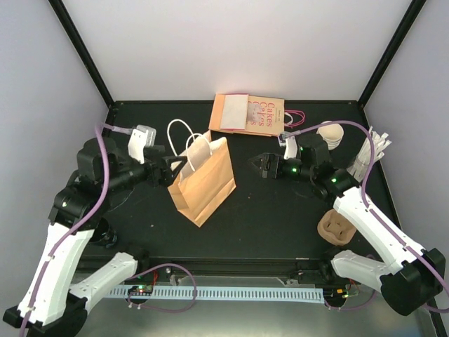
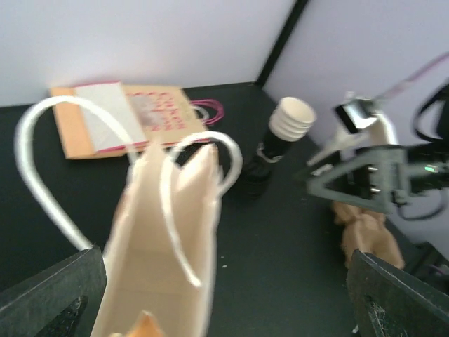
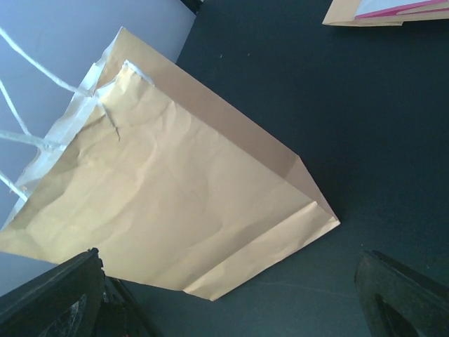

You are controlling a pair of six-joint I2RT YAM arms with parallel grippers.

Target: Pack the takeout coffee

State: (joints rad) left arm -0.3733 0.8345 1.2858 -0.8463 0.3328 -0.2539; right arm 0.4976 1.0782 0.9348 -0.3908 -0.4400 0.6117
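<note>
The takeout coffee cup [image 1: 330, 135] stands at the back right, black outside with cream rims; it looks like a nested stack [image 2: 280, 137]. A brown paper bag [image 1: 207, 182] with white handles stands open mid-table. My left gripper [image 1: 174, 168] is open at the bag's left top edge. In the left wrist view the bag's mouth [image 2: 161, 239] lies ahead, nearer the left finger [image 2: 56, 295], blurred. My right gripper [image 1: 264, 166] hangs open, empty, right of the bag and apart from it. Its view shows the bag's creased side [image 3: 161, 203].
Flat printed paper bags [image 1: 249, 114] lie at the back. A brown pulp cup carrier [image 1: 337, 226] sits front right. White wrapped straws [image 1: 372, 156] lean at the right wall. A dark round thing [image 1: 105, 235] sits by the left arm.
</note>
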